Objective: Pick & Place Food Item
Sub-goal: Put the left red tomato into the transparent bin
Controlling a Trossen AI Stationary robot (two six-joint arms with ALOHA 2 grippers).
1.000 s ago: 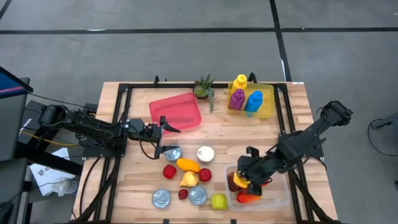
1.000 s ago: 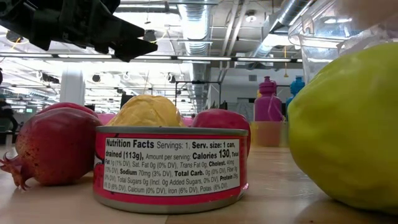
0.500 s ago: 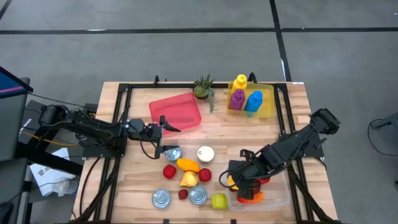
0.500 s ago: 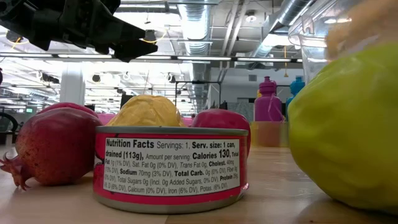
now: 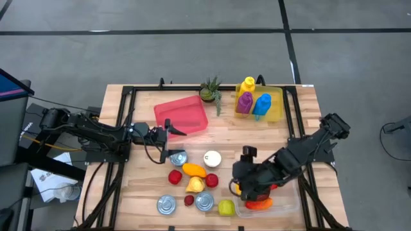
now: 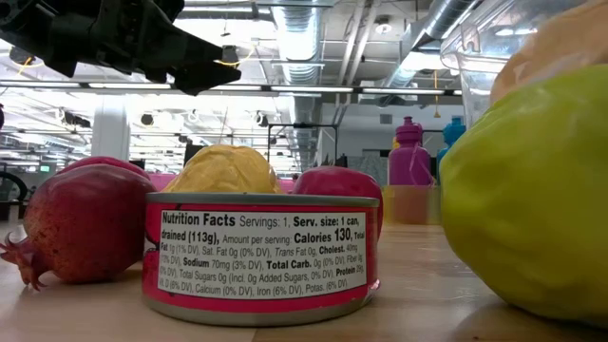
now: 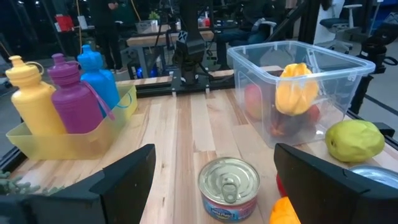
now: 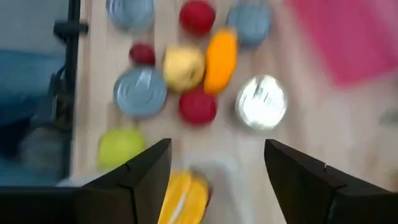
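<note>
Two arms: the right arm reaches over the clear bin (image 5: 289, 199) at the table's near right; the left arm waits at the left side, near the pink tray (image 5: 182, 115).
Table (image 5: 302, 112): a wooden top crowded with loose food, cans and two trays.
Clear bin: it stands at the near right corner and already holds a yellow pepper (image 7: 293, 89) and some red items.
Step in hand: I judge this a release, with the pepper lying in the bin below the right gripper (image 5: 247, 183).
Right gripper: its two dark fingers (image 8: 144, 171) stand apart with nothing between them, above the bin's inner edge.
Left gripper (image 5: 168, 136): fingers spread wide and empty, hovering just beside the can (image 7: 229, 186) near the table's middle.
Next move: the right arm is already clear of the bin wall and probably needs to swing toward the loose pile.
Loose pile: an orange fruit (image 5: 194, 170), a pale yellow fruit (image 5: 195, 185), red fruits and more cans sit close together between the two arms.
Green fruit (image 5: 225, 207): it rests just beside the bin, the nearest pick, though its exact kind is hard to tell.
In the way: the bin's near wall and the tight packing of cans around the fruit.
Bottle tray (image 5: 277, 109): yellow, purple and blue bottles stand in it, well apart at the far side.
</note>
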